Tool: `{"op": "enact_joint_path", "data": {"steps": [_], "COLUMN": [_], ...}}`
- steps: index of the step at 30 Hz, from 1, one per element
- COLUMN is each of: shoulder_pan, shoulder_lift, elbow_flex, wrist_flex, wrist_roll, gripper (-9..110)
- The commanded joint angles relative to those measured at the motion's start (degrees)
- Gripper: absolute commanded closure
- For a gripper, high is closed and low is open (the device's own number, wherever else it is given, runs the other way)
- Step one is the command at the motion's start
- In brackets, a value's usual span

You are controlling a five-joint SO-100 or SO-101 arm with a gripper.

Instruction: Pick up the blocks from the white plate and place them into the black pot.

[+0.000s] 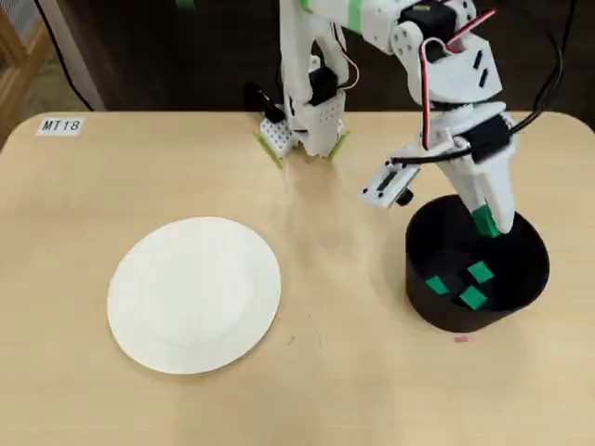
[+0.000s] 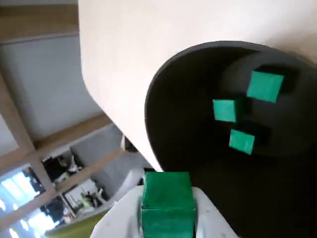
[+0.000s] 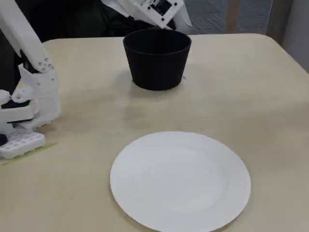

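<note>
My white gripper (image 1: 487, 223) hangs over the black pot (image 1: 423, 279), shut on a green block (image 1: 483, 221). In the wrist view that block (image 2: 167, 203) sits between the white fingers at the bottom edge, above the pot's opening (image 2: 163, 89). Three more green blocks (image 1: 462, 283) lie on the pot's floor, also seen from the wrist as blocks (image 2: 241, 115). The white plate (image 1: 194, 294) lies bare on the left of the table in the overhead view. From the fixed view the pot (image 3: 157, 60) stands behind the plate (image 3: 180, 181), and the gripper (image 3: 179, 20) is above its far rim.
A second white arm's gripper rests at the table's far edge in the overhead view, and at the left in the fixed view. A label reading MT18 (image 1: 60, 125) is stuck at the far left corner.
</note>
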Motion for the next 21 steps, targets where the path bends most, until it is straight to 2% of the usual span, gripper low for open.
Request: {"op": "enact_joint_path", "data": {"steps": [1, 3, 7, 12, 14, 19, 21], "shoulder_pan": [0.62, 0.62, 0.18, 0.44, 0.88, 5.45, 10.02], "shoulder_lift": [0.00, 0.00, 0.09, 0.53, 0.88, 3.78, 6.50], "elbow_flex": [0.97, 2.02, 4.39, 5.19, 5.19, 5.19, 5.19], "wrist_flex": [-0.88, -0.70, 1.14, 1.58, 1.49, 1.14, 1.58], "wrist_roll": [-0.09, 0.35, 0.09, -0.35, -0.35, -1.05, -2.90], "gripper": [104, 104, 78, 72, 74, 104, 104]}}
